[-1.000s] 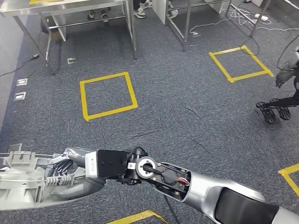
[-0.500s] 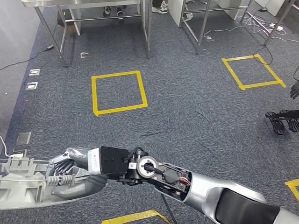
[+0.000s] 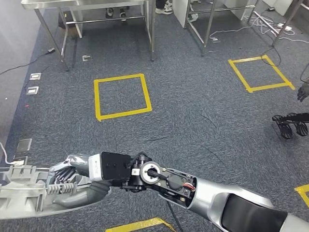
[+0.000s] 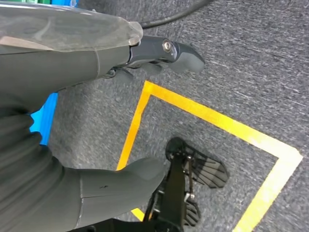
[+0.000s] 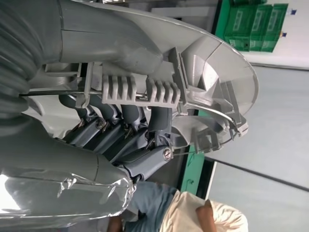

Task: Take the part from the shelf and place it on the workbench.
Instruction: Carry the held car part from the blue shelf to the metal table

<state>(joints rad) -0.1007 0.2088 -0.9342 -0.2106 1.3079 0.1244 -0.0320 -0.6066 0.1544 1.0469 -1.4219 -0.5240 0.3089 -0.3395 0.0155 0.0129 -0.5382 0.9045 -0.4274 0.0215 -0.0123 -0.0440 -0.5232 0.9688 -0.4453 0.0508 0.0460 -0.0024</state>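
Down at the lower left of the head view, the right hand (image 3: 71,179) grips the part (image 3: 21,193), a long pale grey plastic moulding with ribs, clips and a thin metal rod running along it. The right arm (image 3: 204,195) reaches across from the lower right, its silver shell open at the forearm so that wires and a round joint show. In the right wrist view the dark fingers (image 5: 120,130) curl around the underside of the part (image 5: 204,87), while the thick grey thumb lies on the other side of it, so the part is held clear of the floor and not resting on anything. Behind it in that view stand green crates (image 5: 255,24) against a pale wall, and a person's sleeve (image 5: 204,212) shows near the hand. The left hand (image 4: 109,111) hangs over the carpet (image 4: 255,63); its fingers are apart from the thumb and nothing lies between them. Beneath it, yellow tape (image 4: 218,121) marks a corner on the floor. Ahead, in the head view, a yellow tape square (image 3: 122,95) lies on the grey carpet, and beyond it stands a metal table (image 3: 87,4) on thin steel legs, with a second square (image 3: 260,73) off to the right.
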